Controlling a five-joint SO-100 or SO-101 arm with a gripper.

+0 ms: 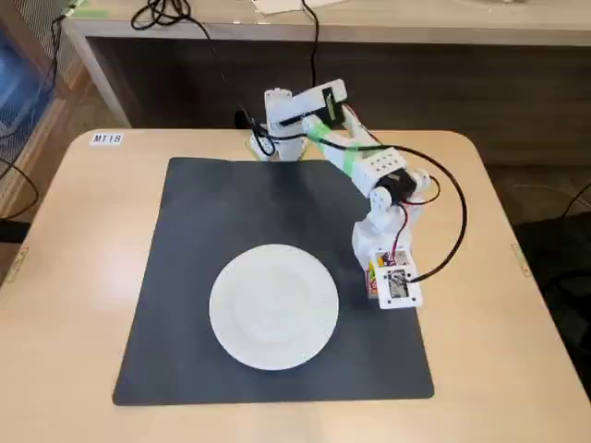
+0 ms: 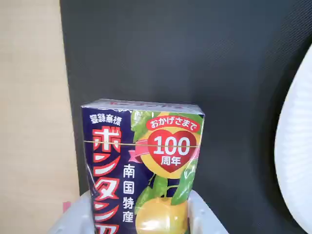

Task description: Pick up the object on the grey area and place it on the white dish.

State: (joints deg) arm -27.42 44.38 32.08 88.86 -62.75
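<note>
My gripper [image 1: 375, 277] is over the right part of the grey area [image 1: 231, 212], just right of the white dish [image 1: 273, 306]. It is shut on the object [image 1: 373, 273], of which only a small yellow and red bit shows in the fixed view. The wrist view shows the object [image 2: 144, 165] close up as a small box with dark purple, red and yellow print. It sits between the white fingers [image 2: 78, 217] of the gripper [image 2: 141, 209], with the grey area [image 2: 170, 53] behind it. The white dish's rim [image 2: 297, 146] shows at the right edge.
The beige tabletop [image 1: 74, 277] surrounds the mat, and its strip [image 2: 29, 97] lies left of the box in the wrist view. The arm's base [image 1: 277, 120] stands at the mat's far edge with black cables [image 1: 452, 231] looping right. A desk stands behind.
</note>
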